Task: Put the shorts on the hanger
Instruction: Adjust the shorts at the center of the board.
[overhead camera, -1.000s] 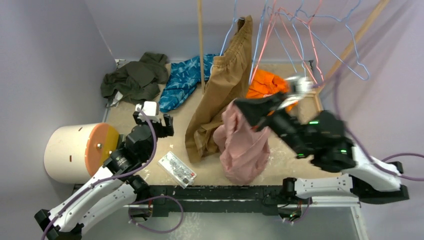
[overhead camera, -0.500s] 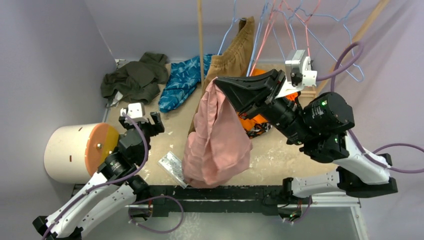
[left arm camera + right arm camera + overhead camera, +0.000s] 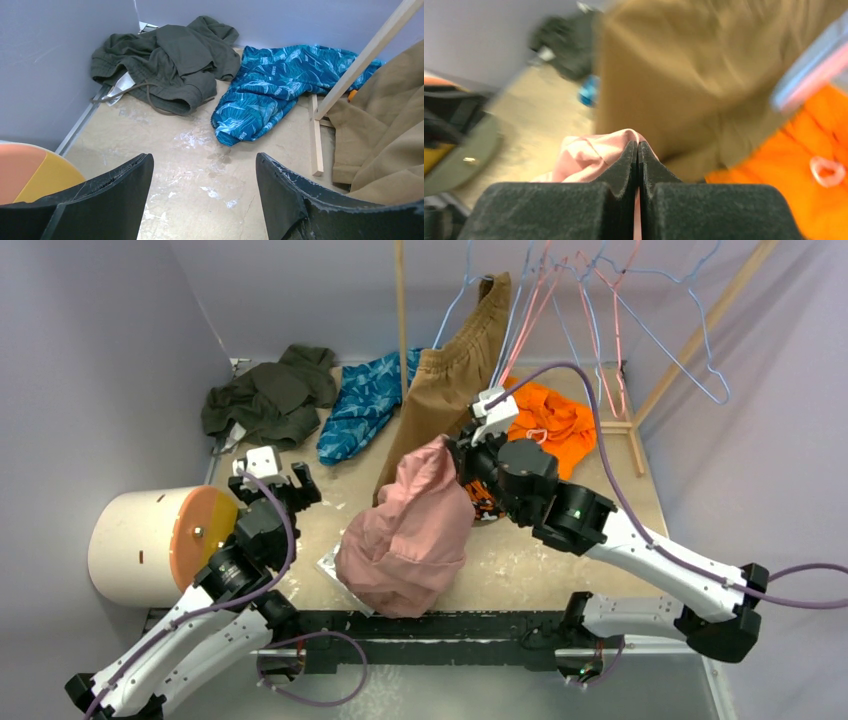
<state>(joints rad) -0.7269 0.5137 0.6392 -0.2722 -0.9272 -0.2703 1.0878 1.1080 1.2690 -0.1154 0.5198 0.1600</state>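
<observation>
The dusty-pink shorts [image 3: 405, 532] hang bunched from my right gripper [image 3: 452, 448], which is shut on a fold of them above the table's middle. In the right wrist view the pink fabric [image 3: 589, 152] is pinched between the closed fingers [image 3: 638, 150]. A thin light-blue wire hanger [image 3: 685, 335] hangs among pink ones on the rack at the back right, apart from the shorts. My left gripper [image 3: 300, 480] is open and empty over the left of the table; its view shows bare tabletop between the fingers [image 3: 205, 172].
Tan-brown shorts [image 3: 455, 380] hang on the rack behind the pink shorts. An orange garment [image 3: 550, 420], blue patterned cloth [image 3: 365, 400] and dark green garment [image 3: 270, 395] lie at the back. A cream cylinder [image 3: 150, 540] sits left. A wooden rack post [image 3: 402, 320] stands at centre back.
My right arm has lowered and shifted slightly left, carrying the pink shorts near the table's centre. The left gripper has shifted slightly left and back.
</observation>
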